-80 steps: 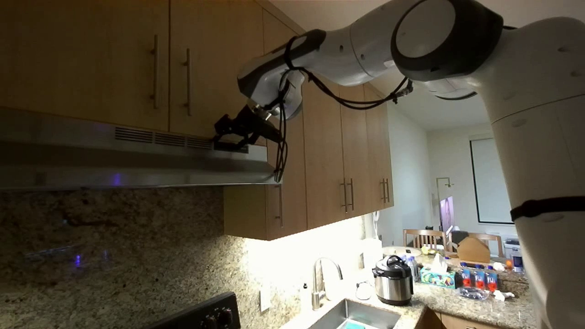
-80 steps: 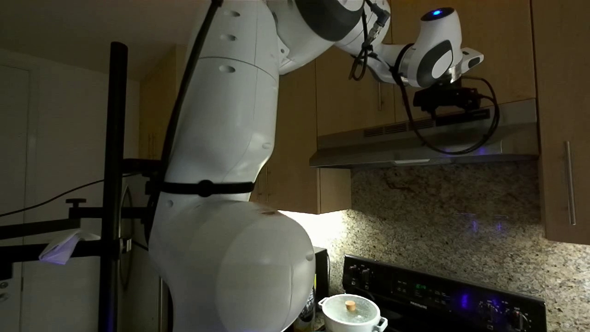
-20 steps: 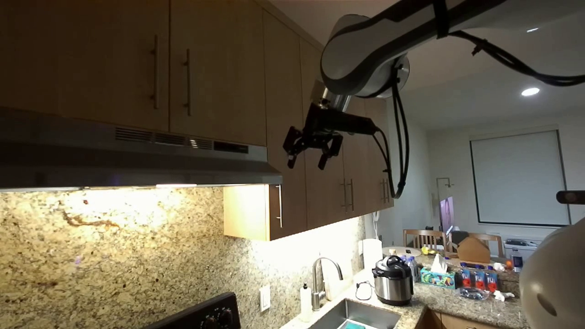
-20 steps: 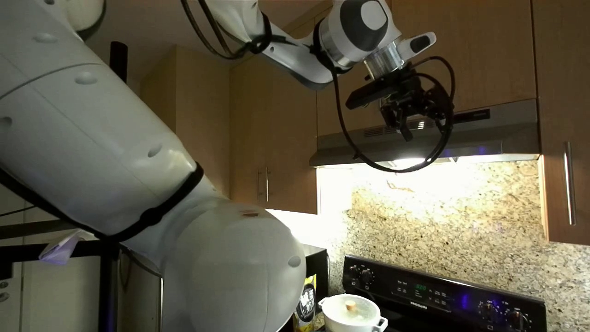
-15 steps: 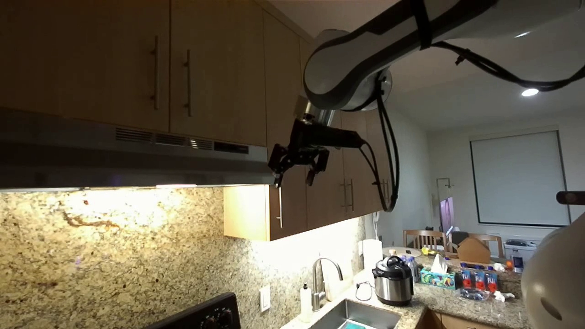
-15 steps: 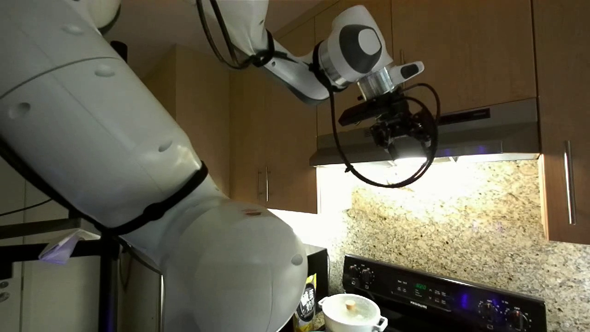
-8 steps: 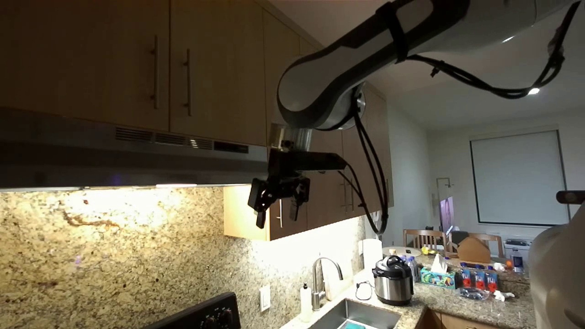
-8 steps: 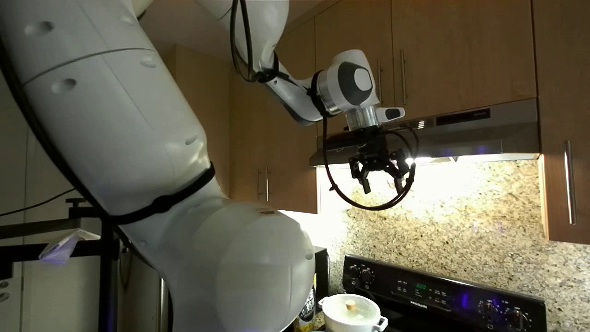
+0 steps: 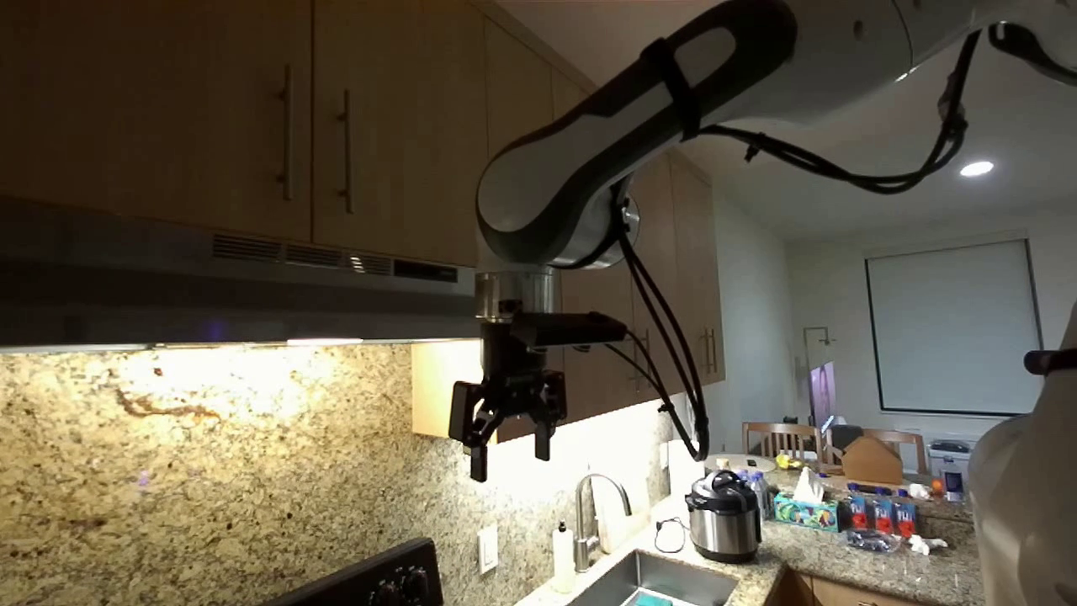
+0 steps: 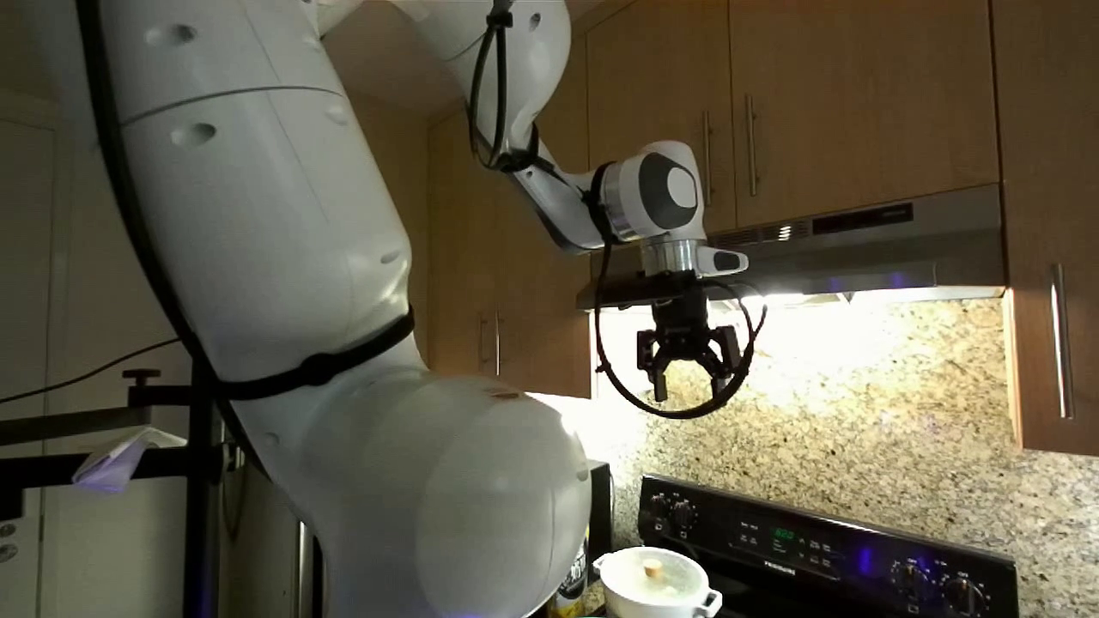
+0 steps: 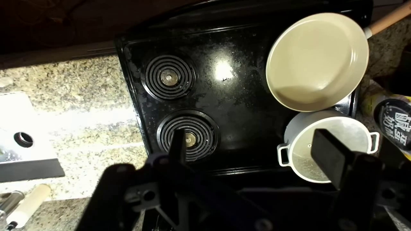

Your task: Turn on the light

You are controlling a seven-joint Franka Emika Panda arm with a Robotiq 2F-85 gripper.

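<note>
Fingers [image 9: 478,465] lowered (parted), light [image 9: 325,342] aglow, speckled stone backsplash [image 9: 252,471]

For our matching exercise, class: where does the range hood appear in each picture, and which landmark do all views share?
In an exterior view: range hood in the left half, around mid-height.
In an exterior view: range hood in the right half, just above mid-height.
Wrist view: not in it.
Shared landmark: black stove, central in the wrist view, at the bottom in both exterior views.
</note>
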